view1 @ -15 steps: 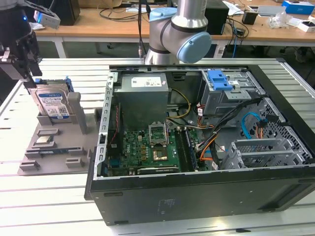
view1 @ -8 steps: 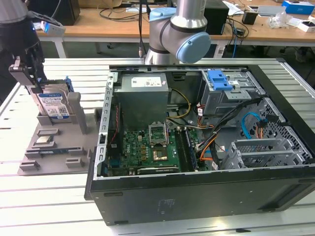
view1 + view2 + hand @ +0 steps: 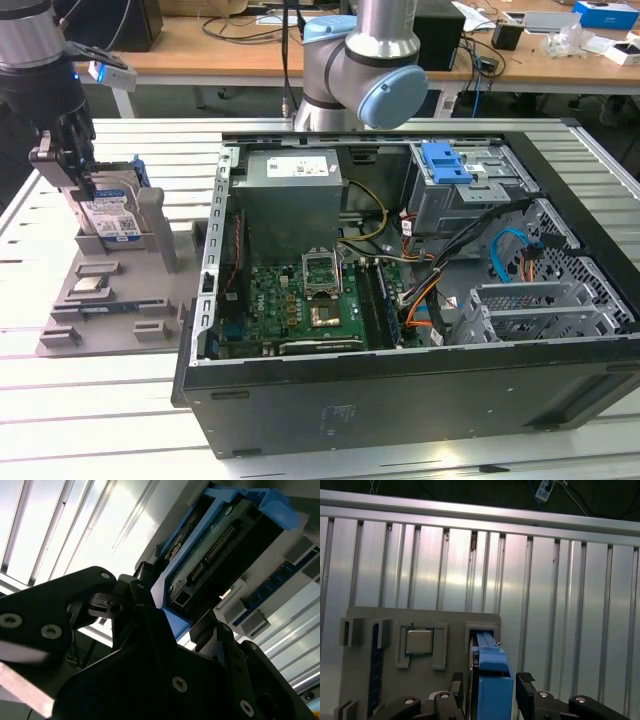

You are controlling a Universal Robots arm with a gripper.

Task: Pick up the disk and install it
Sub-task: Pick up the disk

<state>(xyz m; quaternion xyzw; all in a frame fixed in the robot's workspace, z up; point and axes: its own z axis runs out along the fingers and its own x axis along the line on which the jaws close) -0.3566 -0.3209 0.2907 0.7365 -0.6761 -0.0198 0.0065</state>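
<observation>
The black robot gripper (image 3: 68, 168) (image 3: 177, 612) (image 3: 487, 685) sits low over the disk (image 3: 112, 220) (image 3: 215, 540) (image 3: 486, 645), a rectangular silver-metal hard drive with a white-and-blue label and blue plastic side rails. Its jaws are parted and straddle the drive's upper end, with one of the black fingers (image 3: 525, 686) (image 3: 145, 592) on each side. In the first wrist view a thin dark gap shows between one finger and the drive's silver edge, and the other finger lies just beside the blue rail. Nothing is clamped.

The disk stands on edge, directly below and between the fingers. It is still seated in a slot of the flat grey plastic holder tray (image 3: 110, 300) (image 3: 452, 620), which lies on the ribbed aluminium table (image 3: 100, 420) (image 3: 545, 605) under the gripper. Just beside the disk's slot, a small square silver processor chip (image 3: 88, 285) (image 3: 420, 641) rests in its own recess in the same tray.

Well apart from the gripper, toward the exterior view's right, the large black open computer case (image 3: 400, 400) lies on its side. Inside it are a green motherboard (image 3: 300, 295), a grey metal box with a white sticker (image 3: 290, 195) and, farther from the gripper, a blue plastic bracket (image 3: 445, 162) on the drive cage. Beyond the case stands the grey-and-blue arm base (image 3: 360, 60).
</observation>
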